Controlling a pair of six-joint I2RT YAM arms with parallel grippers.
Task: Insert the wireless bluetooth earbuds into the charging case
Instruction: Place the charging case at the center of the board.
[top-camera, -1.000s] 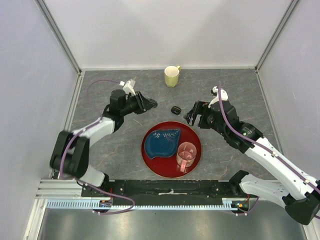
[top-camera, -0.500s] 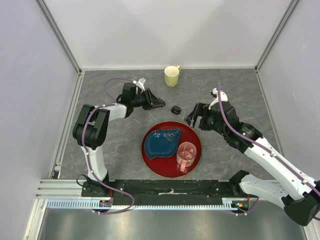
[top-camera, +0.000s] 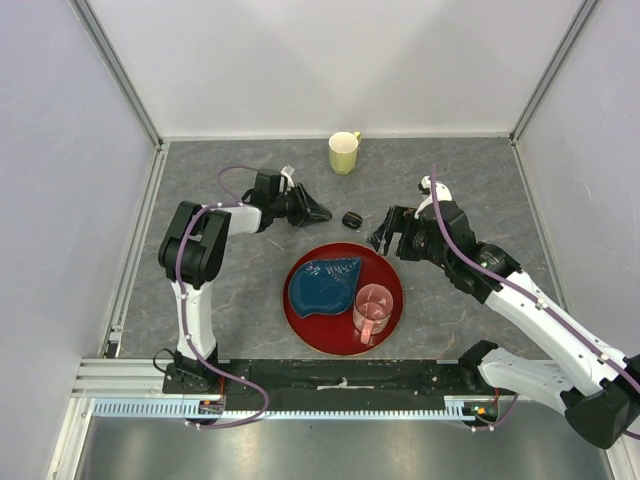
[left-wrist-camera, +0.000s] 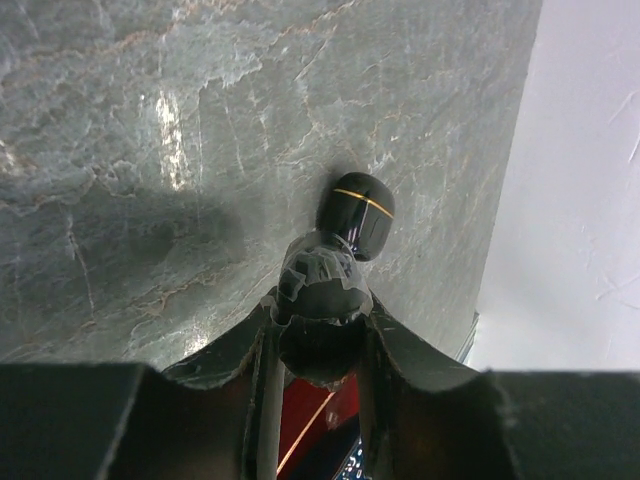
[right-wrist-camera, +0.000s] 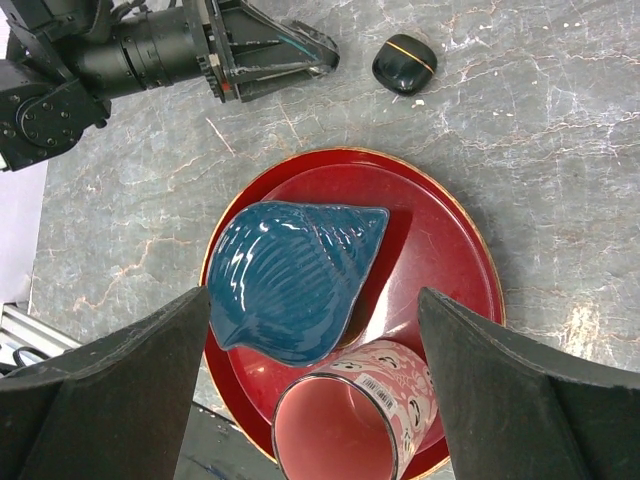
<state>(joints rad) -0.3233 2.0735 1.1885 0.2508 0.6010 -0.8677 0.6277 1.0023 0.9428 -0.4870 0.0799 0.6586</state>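
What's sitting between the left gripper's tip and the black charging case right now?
Nothing. In the right wrist view, only a short stretch of bare grey table separates the left gripper from the charging case.

Black case (right-wrist-camera: 404, 63) with 1 thin gold line. Red plate (right-wrist-camera: 440, 250). Blue ribbed shell dish (right-wrist-camera: 290, 275). Pink patterned cup (right-wrist-camera: 400, 385). Pale yellow mug (top-camera: 343, 153). Grey veined table (top-camera: 470, 180).

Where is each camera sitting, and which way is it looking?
Top external: high behind the bases, looking down at the table; both arms show.
Left wrist: looks past the shut left gripper at the charging case.
Right wrist: looks down through the open right gripper at the red plate.
All three see the case.
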